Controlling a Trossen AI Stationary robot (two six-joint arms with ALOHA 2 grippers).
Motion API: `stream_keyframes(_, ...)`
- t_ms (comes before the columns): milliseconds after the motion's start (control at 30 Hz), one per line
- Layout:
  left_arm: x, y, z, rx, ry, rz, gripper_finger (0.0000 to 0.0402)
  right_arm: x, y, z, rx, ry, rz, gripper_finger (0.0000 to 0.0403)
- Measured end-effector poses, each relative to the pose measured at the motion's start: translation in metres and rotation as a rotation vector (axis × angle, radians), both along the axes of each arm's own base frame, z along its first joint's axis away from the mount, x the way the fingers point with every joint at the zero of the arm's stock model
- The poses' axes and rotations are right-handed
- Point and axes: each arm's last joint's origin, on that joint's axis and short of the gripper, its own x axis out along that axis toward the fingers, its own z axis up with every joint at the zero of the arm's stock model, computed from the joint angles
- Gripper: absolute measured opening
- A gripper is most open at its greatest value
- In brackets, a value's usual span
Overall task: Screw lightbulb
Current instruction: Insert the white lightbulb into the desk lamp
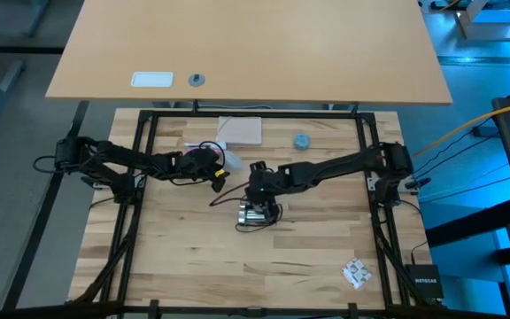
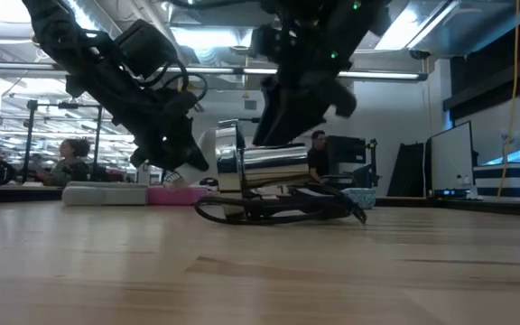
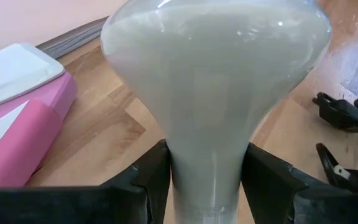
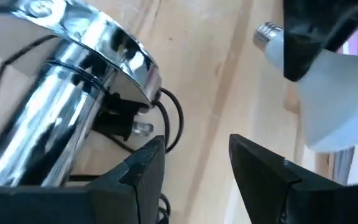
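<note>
The white frosted lightbulb (image 3: 213,81) sits in my left gripper (image 3: 207,180), which is shut on it left of the table's middle (image 1: 212,170). In the right wrist view its grey screw base (image 4: 267,31) sticks out past a dark left finger. The silvery socket (image 1: 257,213) lies on its side on the table, a black cord (image 2: 278,212) looped around it. My right gripper (image 4: 194,162) hangs open just above the socket (image 4: 73,112), with only bare table between its fingers. My left gripper pinches the bulb's narrow tapering neck (image 3: 207,186) between its two fingers (image 3: 154,174). The round globe (image 3: 213,56) stands out beyond the fingertips, and the screw base shows on the fingers' other side. In the low view the bulb (image 2: 175,178) hangs clear of the table.
A pink box with a white pad (image 3: 17,112) lies just beyond the bulb. A white sheet (image 1: 240,130) and a small blue-grey cap (image 1: 301,141) lie toward the far edge, and a crumpled scrap (image 1: 356,273) lies near right. Black frame rails (image 1: 374,190) border the table.
</note>
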Motion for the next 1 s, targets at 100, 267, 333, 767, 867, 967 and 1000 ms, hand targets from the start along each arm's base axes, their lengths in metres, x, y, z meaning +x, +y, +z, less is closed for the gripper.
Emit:
stream_keyframes(100, 0.0, 0.0, 0.0, 0.0, 0.001, 0.0, 0.0155, -0.003, 0.001, 0.008, 0.012, -0.019, 0.009, 0.0182)
stream_keyframes(267, 0.0, 0.0, 0.0, 0.008, 0.002, -0.008, 0.0155, -0.004, 0.001, 0.014, 0.014, -0.034, 0.01, 0.0182)
stream_keyframes(333, 0.0, 0.0, 0.0, 0.009, 0.002, -0.008, 0.0155, -0.005, 0.005, 0.014, 0.021, -0.03, 0.034, 0.0182)
stream_keyframes(767, 0.0, 0.0, 0.0, 0.01, 0.002, -0.009, 0.0155, -0.006, 0.043, 0.013, -0.106, -0.052, 0.231, 0.0182)
stream_keyframes(867, 0.0, 0.0, 0.0, 0.007, 0.001, -0.006, 0.0155, -0.005, 0.044, 0.011, -0.119, -0.054, 0.226, 0.0182)
stream_keyframes(967, 0.0, 0.0, 0.0, 0.006, -0.001, -0.004, 0.0155, -0.004, 0.044, 0.007, -0.125, -0.047, 0.223, 0.0182)
stream_keyframes(1000, 0.0, 0.0, 0.0, 0.005, -0.001, -0.004, 0.0155, -0.004, 0.044, 0.006, -0.126, -0.04, 0.224, 0.0182)
